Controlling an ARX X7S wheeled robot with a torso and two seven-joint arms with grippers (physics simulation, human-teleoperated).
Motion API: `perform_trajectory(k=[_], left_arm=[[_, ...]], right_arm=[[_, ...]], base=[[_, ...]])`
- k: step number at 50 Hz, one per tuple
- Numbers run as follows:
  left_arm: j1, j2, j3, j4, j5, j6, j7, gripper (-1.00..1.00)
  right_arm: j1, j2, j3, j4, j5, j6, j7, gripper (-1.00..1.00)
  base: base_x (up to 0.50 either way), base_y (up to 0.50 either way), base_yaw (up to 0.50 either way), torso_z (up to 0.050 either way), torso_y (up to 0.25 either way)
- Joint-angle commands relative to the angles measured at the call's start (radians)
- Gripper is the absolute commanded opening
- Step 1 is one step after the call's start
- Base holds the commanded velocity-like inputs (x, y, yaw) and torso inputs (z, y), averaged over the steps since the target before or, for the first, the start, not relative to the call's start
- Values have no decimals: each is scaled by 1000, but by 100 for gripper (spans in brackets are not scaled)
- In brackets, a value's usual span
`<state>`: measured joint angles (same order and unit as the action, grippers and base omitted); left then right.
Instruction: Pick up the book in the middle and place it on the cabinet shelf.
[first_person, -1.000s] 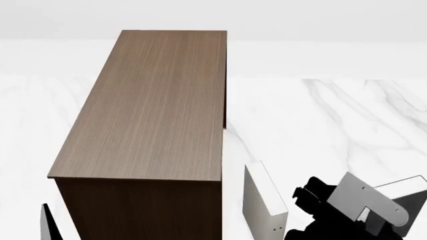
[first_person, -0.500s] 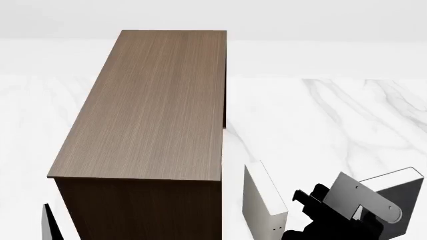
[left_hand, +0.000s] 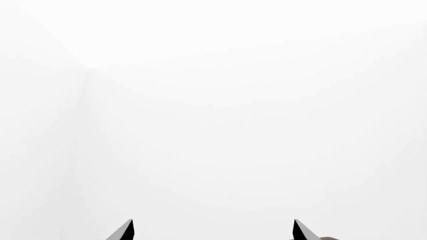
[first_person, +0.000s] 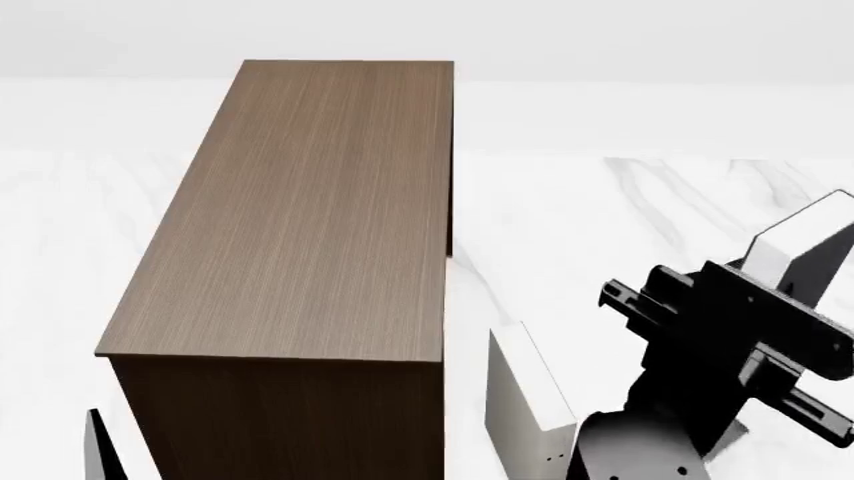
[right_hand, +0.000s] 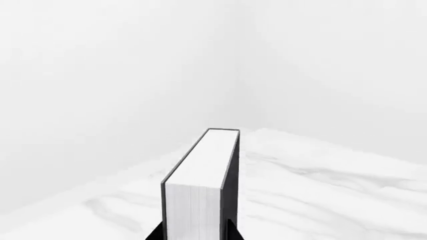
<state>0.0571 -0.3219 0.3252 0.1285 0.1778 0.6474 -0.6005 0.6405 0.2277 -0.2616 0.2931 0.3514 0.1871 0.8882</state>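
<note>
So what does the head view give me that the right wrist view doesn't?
Head view only: the cabinet shelf, its top bare, an off-white book standing beside it, and the right arm raised to their right. Right wrist only: the book's white page edges, gripped between the right gripper fingers. Both show the held book and marble floor.

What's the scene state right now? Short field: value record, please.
held item: the book, dark cover, white page edges
holder: right gripper, shut on the book's lower end
right arm: raised right of the cabinet, book not yet over it
cabinet top: bare in head view
left gripper: open, holding nothing, facing blank white
other items: off-white book upright beside the cabinet's right side
floor: white marble floor
</note>
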Motion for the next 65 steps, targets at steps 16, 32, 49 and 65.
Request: perform_trajectory(k=[16, 32, 49, 65], left_arm=[[-6, 10, -19, -2, 11, -1, 10, 100], [-5, 5, -11, 0, 13, 0, 6, 100], [-8, 1, -3, -3, 11, -3, 4, 100], [-9, -5, 5, -14, 0, 3, 2, 100]], right_arm=[[97, 93, -43, -732, 87, 244, -142, -100], [181, 69, -7, -895, 317, 340, -177, -100], [199, -9, 160, -841, 808, 337, -203, -100], [226, -143, 247, -640, 1146, 278, -103, -100]], base=[[0, 0, 0, 0, 1], [0, 0, 0, 0, 1], [0, 0, 0, 0, 1], [0, 0, 0, 0, 1]])
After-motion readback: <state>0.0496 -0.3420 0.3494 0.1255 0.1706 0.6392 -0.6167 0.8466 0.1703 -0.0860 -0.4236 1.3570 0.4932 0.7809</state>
